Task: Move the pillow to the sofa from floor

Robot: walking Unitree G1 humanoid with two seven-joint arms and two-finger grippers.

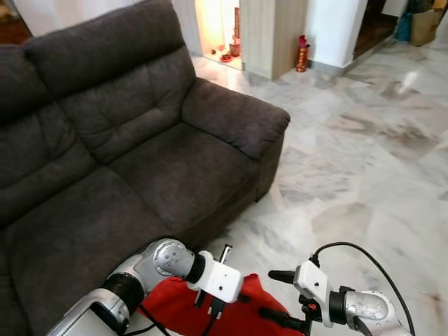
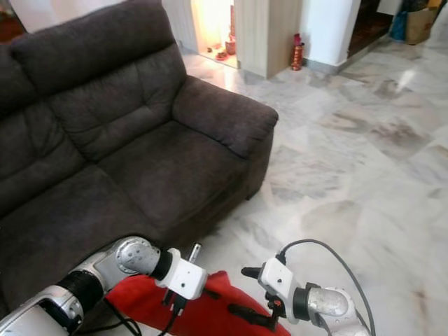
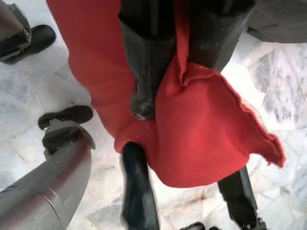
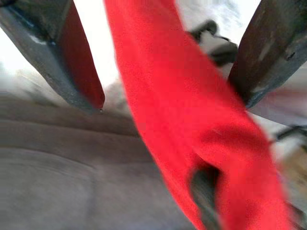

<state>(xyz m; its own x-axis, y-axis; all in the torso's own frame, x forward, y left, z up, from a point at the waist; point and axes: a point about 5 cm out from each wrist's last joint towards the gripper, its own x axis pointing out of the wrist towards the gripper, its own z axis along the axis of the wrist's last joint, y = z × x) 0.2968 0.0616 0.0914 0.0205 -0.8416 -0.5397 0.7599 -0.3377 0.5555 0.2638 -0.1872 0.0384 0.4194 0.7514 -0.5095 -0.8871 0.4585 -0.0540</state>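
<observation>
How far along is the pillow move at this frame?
Done: the red pillow looks lifted off the marble floor; the left gripper is pinching a fold of its fabric. In hand: the right gripper has its fingers spread either side of the pillow, with the pillow held low in front of the sofa. Left: carrying it up onto the seat cushion and letting go.

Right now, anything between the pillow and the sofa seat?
Nothing visible. The left gripper pinches the red pillow just in front of the sofa; the right gripper straddles it with fingers apart. The seat cushions ahead are bare.
</observation>
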